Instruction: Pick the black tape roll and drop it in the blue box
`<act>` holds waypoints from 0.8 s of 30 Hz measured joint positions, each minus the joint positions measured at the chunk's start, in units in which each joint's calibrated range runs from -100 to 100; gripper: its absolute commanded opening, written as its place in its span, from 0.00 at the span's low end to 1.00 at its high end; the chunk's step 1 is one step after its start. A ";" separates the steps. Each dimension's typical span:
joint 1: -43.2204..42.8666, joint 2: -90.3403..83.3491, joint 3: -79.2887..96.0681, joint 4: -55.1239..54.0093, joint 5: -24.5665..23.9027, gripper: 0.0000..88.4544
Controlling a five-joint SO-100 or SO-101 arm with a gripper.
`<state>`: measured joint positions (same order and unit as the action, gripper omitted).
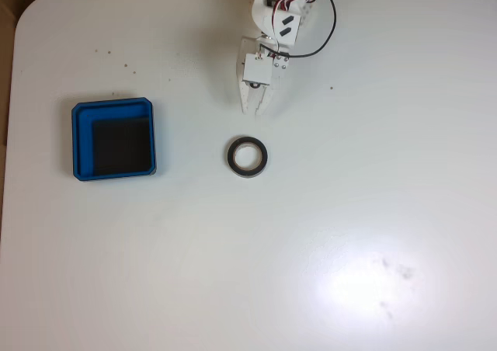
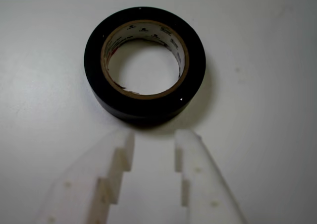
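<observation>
Bright, even overhead light, glare patch on the white table [image 1: 365,289], soft-focus wrist view.

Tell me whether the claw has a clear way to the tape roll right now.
Probably yes: the claw is closed just short of the tape roll, which lies flat on bare table, nothing between them.

Fixed view: high overhead, facing straight down, taking in the whole surface [image 1: 248,273]. Wrist view: close, low, facing forward past the pincer [image 2: 153,140]. Shared: black tape roll [image 1: 248,157] [image 2: 144,64].
</observation>
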<state>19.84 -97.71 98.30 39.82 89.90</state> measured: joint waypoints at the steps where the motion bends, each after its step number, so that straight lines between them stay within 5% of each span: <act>1: -0.20 0.00 0.00 0.41 0.00 0.02; 24: -0.20 8.30 -0.18 -6.73 -0.08 0.02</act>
<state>19.64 -89.42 98.12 33.09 89.82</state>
